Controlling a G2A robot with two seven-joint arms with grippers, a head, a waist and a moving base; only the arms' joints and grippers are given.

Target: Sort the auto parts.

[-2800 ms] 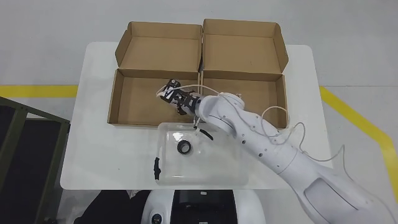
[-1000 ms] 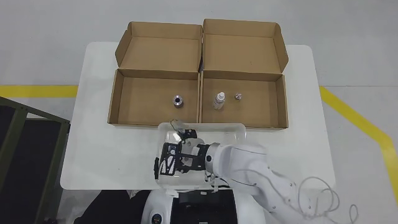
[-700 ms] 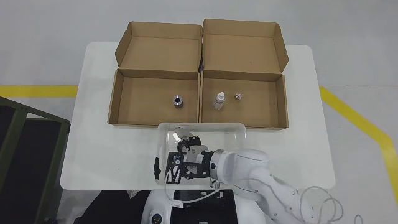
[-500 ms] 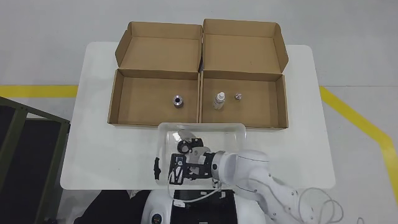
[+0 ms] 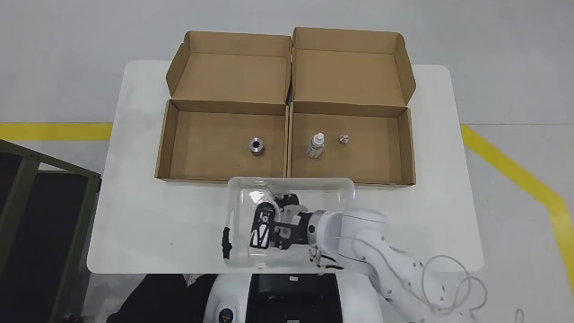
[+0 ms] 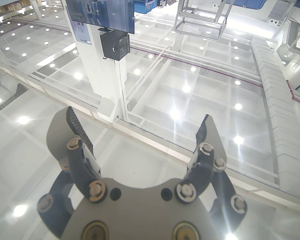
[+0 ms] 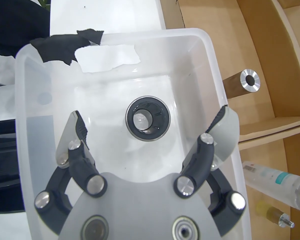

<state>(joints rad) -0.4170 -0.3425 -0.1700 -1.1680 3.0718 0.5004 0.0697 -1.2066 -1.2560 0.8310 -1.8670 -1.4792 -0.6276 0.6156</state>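
White tabletop (image 5: 134, 144) fills my screen, with two open brown cardboard boxes side by side on it and a clear plastic bin (image 5: 235, 199) on the near side. Seen from the bin, the left-hand cardboard box (image 5: 170, 144) sits at 11 o'clock and the right-hand cardboard box (image 5: 408, 144) at 1 o'clock.

By my reading, three parts are already sorted. A short silver metal sleeve with a bored centre (image 5: 256, 144) lies alone in the left-hand box. A white plastic tube with a teal band (image 5: 316, 144) and a small brass-coloured threaded stud (image 5: 343, 138) lie near each other in the right-hand box.

What I have left is one black round bearing ring with a metal rim (image 7: 147, 119), lying flat on the bin floor near the middle. My right gripper (image 7: 150, 113) hangs over it with its fingers spread wide, one at 9 o'clock and one at 3 o'clock of the ring, neither touching it. Torn black tape (image 7: 62, 47) sticks to the bin's rim.

My left gripper (image 6: 137, 115) points up at the ceiling lights, fingers apart and holding nothing.

I judge the job nearly done: grasp the ring and carry it to a box. Which box I cannot tell.
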